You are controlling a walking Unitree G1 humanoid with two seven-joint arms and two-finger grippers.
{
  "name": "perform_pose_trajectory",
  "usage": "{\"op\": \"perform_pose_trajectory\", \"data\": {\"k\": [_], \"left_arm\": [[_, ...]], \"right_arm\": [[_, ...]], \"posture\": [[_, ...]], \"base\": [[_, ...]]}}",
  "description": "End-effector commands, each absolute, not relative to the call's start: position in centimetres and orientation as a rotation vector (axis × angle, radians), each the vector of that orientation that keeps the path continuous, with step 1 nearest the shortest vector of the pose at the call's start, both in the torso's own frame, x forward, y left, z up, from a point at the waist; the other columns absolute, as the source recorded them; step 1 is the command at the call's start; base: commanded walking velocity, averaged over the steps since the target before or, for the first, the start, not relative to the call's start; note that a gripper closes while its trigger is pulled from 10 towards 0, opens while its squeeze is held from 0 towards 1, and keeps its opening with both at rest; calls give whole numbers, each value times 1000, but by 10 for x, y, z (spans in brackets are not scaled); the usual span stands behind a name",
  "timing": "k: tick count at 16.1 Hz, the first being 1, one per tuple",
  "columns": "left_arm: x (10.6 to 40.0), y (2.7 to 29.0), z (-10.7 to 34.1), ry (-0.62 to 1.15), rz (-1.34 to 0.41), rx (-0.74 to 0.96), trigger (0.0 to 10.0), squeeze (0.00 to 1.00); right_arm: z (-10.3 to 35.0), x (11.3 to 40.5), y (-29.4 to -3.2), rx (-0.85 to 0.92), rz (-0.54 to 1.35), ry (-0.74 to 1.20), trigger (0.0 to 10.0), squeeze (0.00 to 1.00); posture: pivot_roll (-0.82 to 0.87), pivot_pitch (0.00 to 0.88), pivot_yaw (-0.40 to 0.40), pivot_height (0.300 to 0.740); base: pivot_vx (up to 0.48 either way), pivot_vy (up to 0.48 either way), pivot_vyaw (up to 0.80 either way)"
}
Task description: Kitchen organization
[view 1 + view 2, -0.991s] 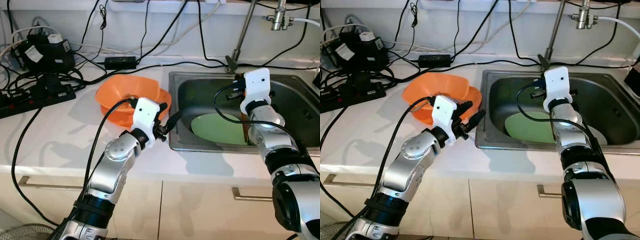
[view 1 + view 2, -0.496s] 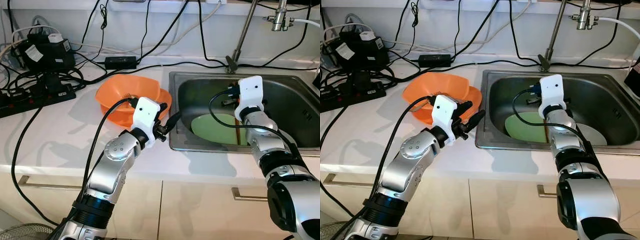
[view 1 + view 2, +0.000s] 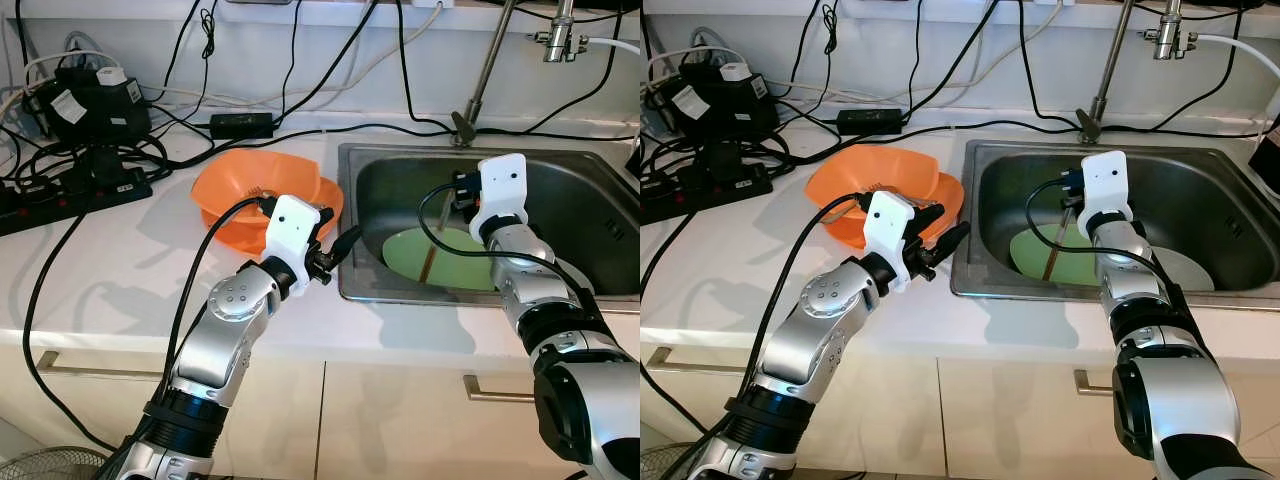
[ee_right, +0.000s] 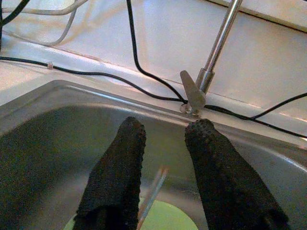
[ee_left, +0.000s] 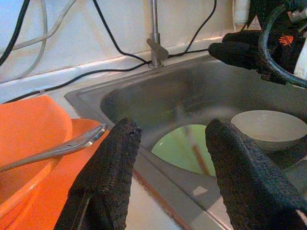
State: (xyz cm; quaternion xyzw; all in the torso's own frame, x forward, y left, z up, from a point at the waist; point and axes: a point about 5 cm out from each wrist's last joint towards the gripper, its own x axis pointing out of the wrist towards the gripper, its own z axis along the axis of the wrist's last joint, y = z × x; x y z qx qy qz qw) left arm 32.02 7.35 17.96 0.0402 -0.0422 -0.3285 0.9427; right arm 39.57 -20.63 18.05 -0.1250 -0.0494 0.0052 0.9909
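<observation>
My right gripper (image 3: 460,188) hangs open over the steel sink (image 3: 390,160), pointing at the back wall. Below it a thin brown stick (image 3: 431,256) leans across the green plate (image 3: 455,262) on the sink floor; in the right wrist view the stick (image 4: 151,197) is a blur past the open fingers. A white bowl (image 3: 1191,268) sits beside the plate. My left gripper (image 3: 338,235) is open and holds nothing, hovering at the sink's left rim next to the orange bowl (image 3: 245,195), which has a metal spoon (image 5: 60,148) in it.
Power strips, adapters and many black cables (image 3: 90,150) crowd the counter's back left. The tap (image 3: 482,75) rises behind the sink. Bare white counter (image 3: 110,270) lies in front of the orange bowl. Cabinet handles run below the counter edge.
The brown stick, upright beside my right wrist before, now leans leftward across the green plate. My right gripper has come lower and to the left over the sink. The left arm is unmoved.
</observation>
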Motion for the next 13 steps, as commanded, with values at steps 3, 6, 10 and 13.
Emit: {"op": "perform_pose_trajectory", "data": {"k": [3,6,10,13], "left_arm": [[321,72,193,-141,-668,102,10000,0],[321,72,207,-205,-658,120,10000,0],[316,77,233,-342,-606,167,10000,0],[316,107,256,-505,-338,182,10000,0]], "right_arm": [[189,398,-203,-227,4,-133,10000,0],[193,399,-199,-230,13,-165,10000,0],[195,399,-194,-218,29,-184,10000,0],[195,400,-186,-190,40,-201,10000,0]], "posture": [[43,0,-1,740],[45,0,0,740],[78,0,-9,740],[93,0,8,740]], "base": [[0,0,0],[0,0,0],[0,0,0],[0,0,0]]}}
